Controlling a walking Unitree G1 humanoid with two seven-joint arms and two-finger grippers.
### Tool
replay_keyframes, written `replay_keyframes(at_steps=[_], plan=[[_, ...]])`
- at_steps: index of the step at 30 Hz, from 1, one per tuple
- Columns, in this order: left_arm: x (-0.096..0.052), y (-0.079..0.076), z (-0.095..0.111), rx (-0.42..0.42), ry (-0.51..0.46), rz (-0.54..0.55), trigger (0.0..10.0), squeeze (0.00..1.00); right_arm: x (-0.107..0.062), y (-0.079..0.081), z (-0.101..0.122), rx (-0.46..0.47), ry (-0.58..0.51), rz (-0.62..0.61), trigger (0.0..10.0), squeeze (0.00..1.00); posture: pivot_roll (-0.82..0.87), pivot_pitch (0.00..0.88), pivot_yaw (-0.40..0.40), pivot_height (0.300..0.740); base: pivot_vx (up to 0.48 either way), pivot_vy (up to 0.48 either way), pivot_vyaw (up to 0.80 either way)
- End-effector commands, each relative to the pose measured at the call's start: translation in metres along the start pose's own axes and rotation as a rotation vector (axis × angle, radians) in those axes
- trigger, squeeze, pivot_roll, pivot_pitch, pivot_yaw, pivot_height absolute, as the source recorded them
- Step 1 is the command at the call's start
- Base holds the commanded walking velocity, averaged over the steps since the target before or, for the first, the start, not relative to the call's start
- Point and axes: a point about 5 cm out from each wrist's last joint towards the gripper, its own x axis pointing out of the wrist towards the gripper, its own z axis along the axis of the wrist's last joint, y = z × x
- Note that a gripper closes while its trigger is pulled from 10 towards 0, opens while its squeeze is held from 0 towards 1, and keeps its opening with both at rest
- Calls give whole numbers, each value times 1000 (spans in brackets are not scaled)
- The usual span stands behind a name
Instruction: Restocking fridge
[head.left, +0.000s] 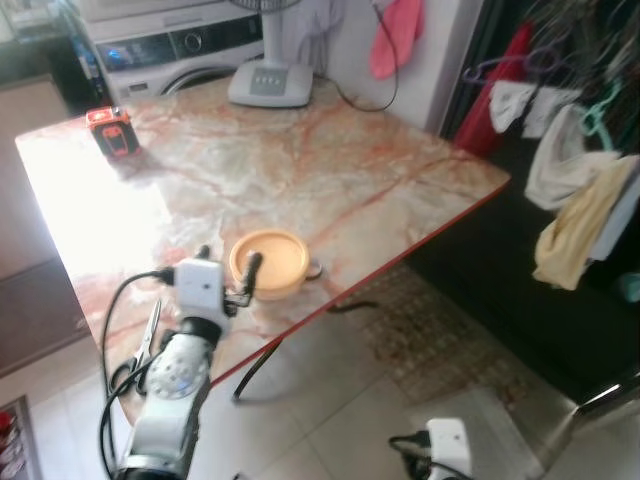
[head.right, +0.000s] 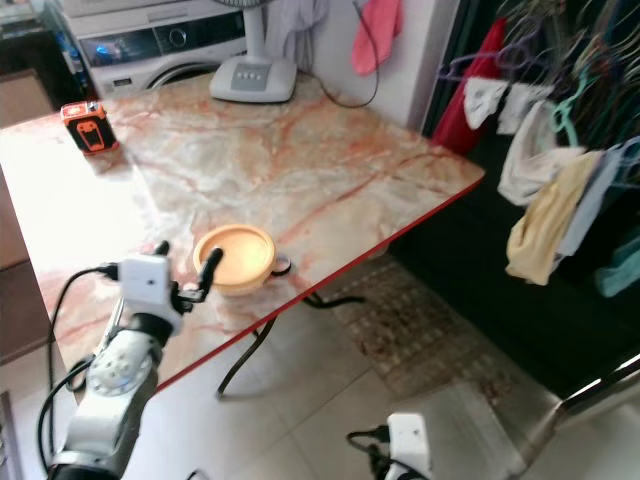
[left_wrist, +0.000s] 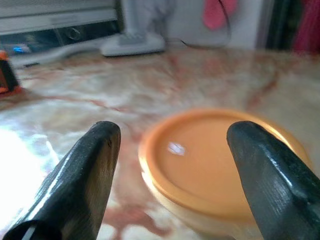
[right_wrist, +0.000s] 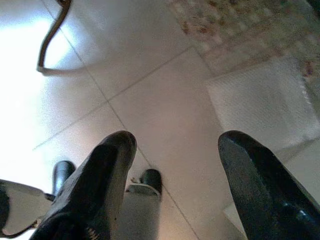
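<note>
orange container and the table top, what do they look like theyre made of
Orange container: probably plastic, smooth and slightly glossy, with a soft highlight on its lid. Table top: marble or a marble-look laminate, polished, with reddish veins and strong glare; the thin red edge hints at laminate.

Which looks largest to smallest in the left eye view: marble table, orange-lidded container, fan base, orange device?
1. marble table
2. fan base and orange-lidded container: alike, container nearer, so unranked
3. orange device

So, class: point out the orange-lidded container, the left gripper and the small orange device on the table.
orange-lidded container (head.left: 270, 258), left eye view, middle of its lid.
left gripper (left_wrist: 170, 165), left wrist view, midway between its open fingertips.
small orange device (head.left: 112, 131), left eye view, its top face.
</note>
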Motion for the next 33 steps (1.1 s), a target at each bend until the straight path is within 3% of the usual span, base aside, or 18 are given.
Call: replay_keyframes(at_steps=[1, 2, 3, 6, 10, 12, 23, 33], plan=[[-1, 1, -5, 64, 40, -23, 10000, 0, -2, -1, -6, 8, 20, -1, 10000, 0, -82, 68, -39, 740, 0, 0, 0], [-1, 1, -4, 84, 41, -29, 10000, 0, -2, -1, -6, 8, 20, -1, 10000, 0, -82, 68, -39, 740, 0, 0, 0], [-2, -1, -1, 162, 26, -82, 10000, 0, -2, -1, -6, 9, 20, 0, 10000, 0, -82, 70, -40, 740, 0, 0, 0], [-5, -10, 6, 294, -17, -198, 10000, 0, -2, -1, -6, 7, 20, 0, 10000, 0, -79, 71, -41, 740, 0, 0, 0], [-2, -21, 2, 380, 7, -304, 10000, 0, -1, -1, -6, 8, 21, 0, 10000, 0, -78, 70, -41, 740, 0, 0, 0], [2, -19, -2, 420, 41, -309, 10000, 0, -1, -1, -6, 8, 23, 1, 10000, 0, -78, 70, -41, 740, 0, 0, 0], [7, -21, -13, 501, 111, -355, 10000, 0, -1, 0, -6, 6, 28, 8, 10000, 0, -77, 63, -41, 740, 0, 0, 0], [10, -5, -11, 596, 114, -244, 10000, 0, -1, 0, -6, 3, 29, 10, 10000, 0, -75, 63, -46, 740, 0, 0, 0]])
